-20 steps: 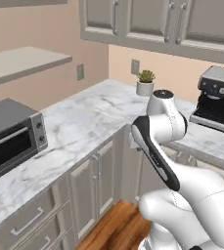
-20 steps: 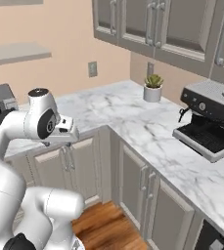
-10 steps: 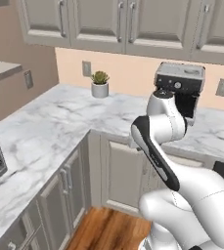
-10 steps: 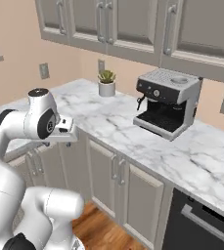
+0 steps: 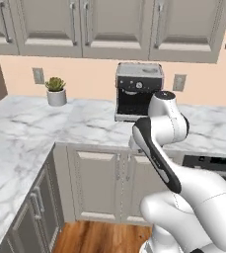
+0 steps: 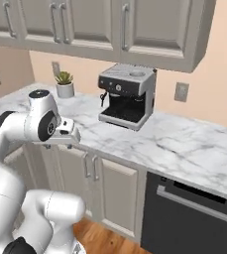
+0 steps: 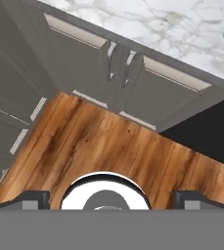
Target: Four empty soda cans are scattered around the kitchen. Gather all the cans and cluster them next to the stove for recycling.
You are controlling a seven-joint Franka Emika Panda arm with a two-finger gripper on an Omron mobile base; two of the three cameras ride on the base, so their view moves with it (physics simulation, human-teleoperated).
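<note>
Peach-walled kitchen (image 6: pixel 219 94), marble counters (image 6: pixel 194 149)

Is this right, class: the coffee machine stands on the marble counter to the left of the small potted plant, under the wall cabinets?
Not quite. The coffee machine stands to the right of the potted plant, on the marble counter under the wall cabinets, as the left base view shows.

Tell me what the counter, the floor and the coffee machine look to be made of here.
The counter looks like polished white marble or a marble-look stone: grey veins run across it. The floor looks like varnished wood planks, with warm brown grain streaks. The coffee machine seems brushed metal on top with a black, possibly plastic, recess; being rendered, that stays a guess.
</note>
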